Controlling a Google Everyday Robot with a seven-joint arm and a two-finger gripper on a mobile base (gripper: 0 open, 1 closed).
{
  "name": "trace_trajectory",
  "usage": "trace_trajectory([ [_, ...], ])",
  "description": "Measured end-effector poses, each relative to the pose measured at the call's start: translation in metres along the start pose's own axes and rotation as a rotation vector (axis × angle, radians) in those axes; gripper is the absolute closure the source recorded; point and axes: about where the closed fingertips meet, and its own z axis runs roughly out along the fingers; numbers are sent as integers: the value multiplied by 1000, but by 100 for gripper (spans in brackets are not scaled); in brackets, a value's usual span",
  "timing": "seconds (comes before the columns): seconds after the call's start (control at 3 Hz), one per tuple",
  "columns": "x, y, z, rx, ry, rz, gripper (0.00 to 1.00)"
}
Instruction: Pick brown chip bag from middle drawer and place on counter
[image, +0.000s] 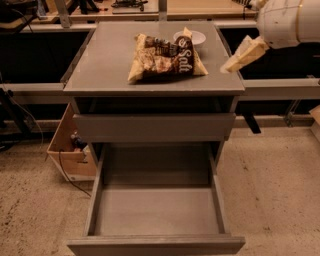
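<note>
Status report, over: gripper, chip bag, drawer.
Gripper up by counter's right edge. Brown chip bag lying on counter, apart from gripper, white bowl just behind it. Middle drawer pulled open, nothing in it. Nothing in the way.

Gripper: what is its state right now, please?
Gripper: right of the counter, apart from the brown chip bag; open or shut cannot be told.

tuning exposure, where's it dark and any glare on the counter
Camera view: faint sheen on the counter at its far end, no harsh glare; brown chip bag evenly lit; the open middle drawer darkens toward its back; the tool, right of the counter, is brightly lit against black.
</note>
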Motion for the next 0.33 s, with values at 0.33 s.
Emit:
trace_trajectory([
  [0.33,21,2,-47,66,67,10,0],
])
